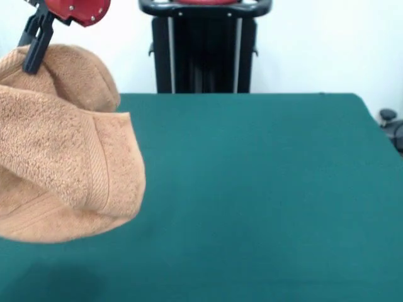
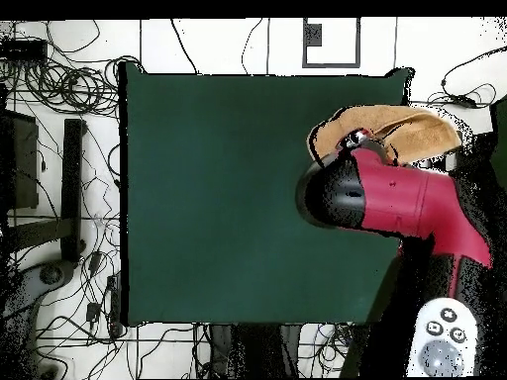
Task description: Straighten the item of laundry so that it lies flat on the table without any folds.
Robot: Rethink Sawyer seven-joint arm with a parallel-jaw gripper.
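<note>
**Towel hanging from the pincer**

Front view: the pincer (image 1: 33, 53) is closed on the top of the orange-tan towel (image 1: 63, 157), which hangs bunched under it, above the left part of the green tabletop (image 1: 264, 189).

Overhead view: the towel (image 2: 416, 134) shows beyond the red arm (image 2: 406, 198), near the tabletop (image 2: 218, 198) corner; the pincer is hidden there.

Off the table you have tangled black cables (image 2: 69, 89) on the white floor (image 2: 248, 45), a dark stand (image 2: 71, 183) lying among them, and a square floor marking (image 2: 331, 42). A white wall (image 1: 315, 44) backs the scene; black casters (image 1: 391, 126) sit at one side.
</note>
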